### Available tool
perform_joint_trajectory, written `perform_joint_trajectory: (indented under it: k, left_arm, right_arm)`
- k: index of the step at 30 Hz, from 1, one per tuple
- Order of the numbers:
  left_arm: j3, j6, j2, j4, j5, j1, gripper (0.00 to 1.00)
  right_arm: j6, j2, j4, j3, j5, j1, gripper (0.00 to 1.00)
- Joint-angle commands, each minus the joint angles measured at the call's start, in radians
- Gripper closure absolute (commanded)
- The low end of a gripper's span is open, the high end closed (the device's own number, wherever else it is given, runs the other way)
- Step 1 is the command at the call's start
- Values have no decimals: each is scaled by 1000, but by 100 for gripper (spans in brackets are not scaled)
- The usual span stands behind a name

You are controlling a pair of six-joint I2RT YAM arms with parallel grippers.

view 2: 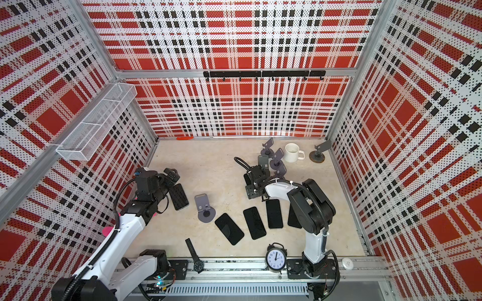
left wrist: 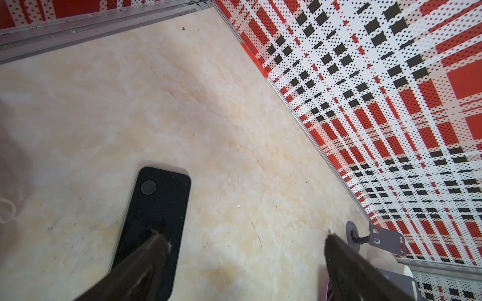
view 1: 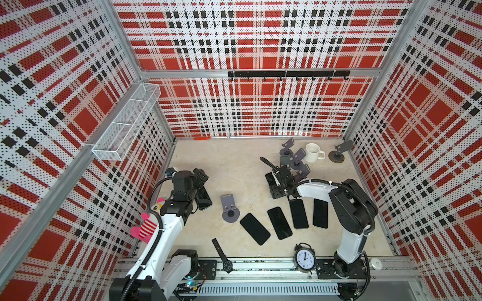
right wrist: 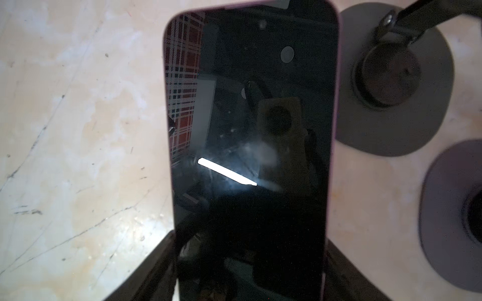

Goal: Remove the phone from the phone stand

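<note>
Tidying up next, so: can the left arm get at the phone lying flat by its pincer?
Probably yes. The left pincer is open and empty well above that phone, which lies flat on the table with nothing over it. The right pincer, closed on another phone, is well away.

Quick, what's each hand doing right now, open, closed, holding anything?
Left hand: open, holding nothing.
Right hand: closed on the phone, gripping its side edges.

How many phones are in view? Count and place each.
6 phones: four in a row near centre, one by the left tool, one in the right tool. More may be hidden.
</note>
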Motion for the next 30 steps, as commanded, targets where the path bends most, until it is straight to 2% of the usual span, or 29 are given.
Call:
perform_joint_trajectory:
  k: [1,11,14,25,30]
  left_arm:
    - [-20,13,-6,18,10,13,2]
    - [-25,13,-11,18,13,20,2]
    - [-26,13,-11,18,15,23,2]
    - [-23,13,-17,16,20,28,2]
    - [-16,13,-12,16,22,29,2]
  right_arm:
    - [-5,41,-24,0,16,-7,32]
    - [-13,49,-28,0,13,-7,27]
    - [-21,48,-26,-4,1,-7,22]
    - [-23,53,-22,3,-8,-7,24]
    - [-24,51,-28,2,4,-6,22]
